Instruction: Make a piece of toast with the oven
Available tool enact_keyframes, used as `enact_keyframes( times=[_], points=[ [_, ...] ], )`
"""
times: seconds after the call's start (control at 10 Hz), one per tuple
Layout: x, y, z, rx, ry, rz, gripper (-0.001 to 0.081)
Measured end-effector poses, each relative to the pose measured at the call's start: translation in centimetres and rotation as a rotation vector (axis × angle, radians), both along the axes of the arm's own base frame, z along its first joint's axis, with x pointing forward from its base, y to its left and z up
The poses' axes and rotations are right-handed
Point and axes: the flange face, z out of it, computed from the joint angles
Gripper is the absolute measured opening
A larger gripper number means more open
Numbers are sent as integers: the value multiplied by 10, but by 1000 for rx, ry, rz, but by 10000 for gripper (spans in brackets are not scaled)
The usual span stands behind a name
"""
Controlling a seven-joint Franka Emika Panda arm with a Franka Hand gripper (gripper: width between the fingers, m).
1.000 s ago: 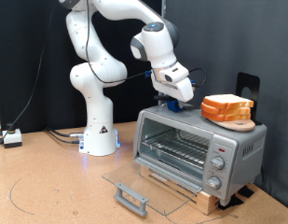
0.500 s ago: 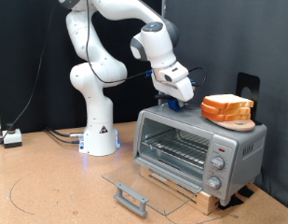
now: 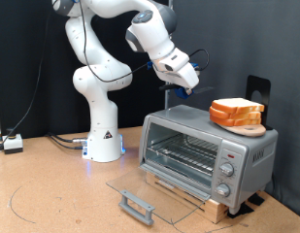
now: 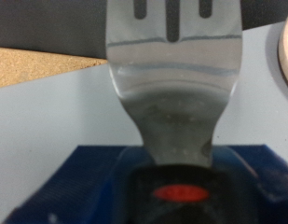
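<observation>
The exterior view stands off the arm, well above table height, facing the open front of the oven (image 3: 208,150) from medium distance. The wrist view looks very closely down a metal spatula (image 4: 174,79); both views share the oven top

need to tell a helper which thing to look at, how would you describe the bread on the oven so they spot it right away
Find the silver toaster oven with its glass door folded down, at the exterior view's right. On its flat top, toward the right end above the knobs, sits a stack of bread slices. Orange-brown crust and pale faces make it the only food in view; the gripper hangs above the oven's other end.
</observation>
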Motion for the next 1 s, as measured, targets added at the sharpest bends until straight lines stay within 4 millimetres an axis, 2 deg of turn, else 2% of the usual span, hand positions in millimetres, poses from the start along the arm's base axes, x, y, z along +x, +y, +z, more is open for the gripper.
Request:
enact_keyframes(
  times=[0.2, 0.5, 1.0],
  points=[
    [12, -12, 4, 52, -4, -104, 391],
    [34, -59, 10, 112, -47, -298, 391],
    [36, -138, 1, 40, 6, -383, 391]
  ],
)
